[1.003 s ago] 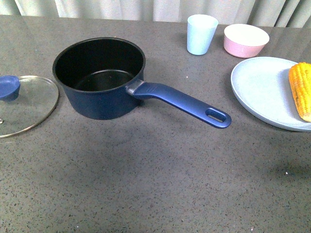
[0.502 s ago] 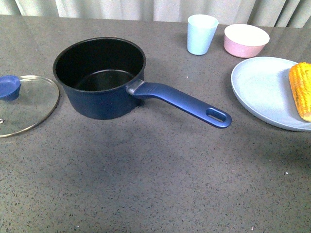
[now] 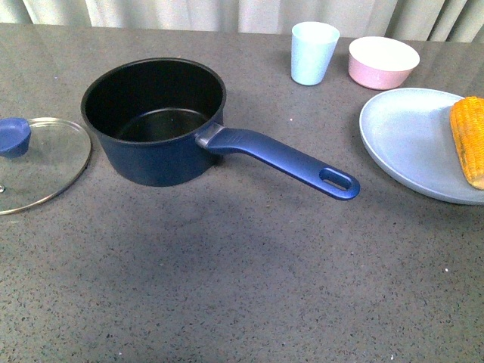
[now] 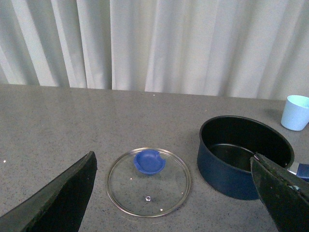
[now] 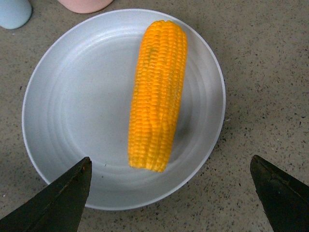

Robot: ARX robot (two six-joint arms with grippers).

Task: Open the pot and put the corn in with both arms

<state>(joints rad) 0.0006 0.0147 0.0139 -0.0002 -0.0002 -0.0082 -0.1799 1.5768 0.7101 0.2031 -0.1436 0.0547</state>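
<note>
Right wrist view: right fingers [image 5: 58, 200] open above the corn [image 5: 157, 94], on the plate [image 5: 72, 106] at front-view right edge. Left fingers [image 4: 58, 203] open too. Pot [image 3: 151, 160] uncovered, centre-left. Likely step: corn pickup; next, descend and close across the cob.

On my worktop [image 3: 242, 287] the pot [image 3: 153, 121] stands uncovered, its handle [image 3: 280, 157] pointing to 4 o'clock. From the pot I see the lid [image 3: 45, 162] just beside it at 9, the plate [image 3: 408, 144] at 3 carrying the corn [image 3: 469, 140], and the cup [image 3: 314, 53] and bowl [image 3: 383, 63] side by side towards 2.
</note>
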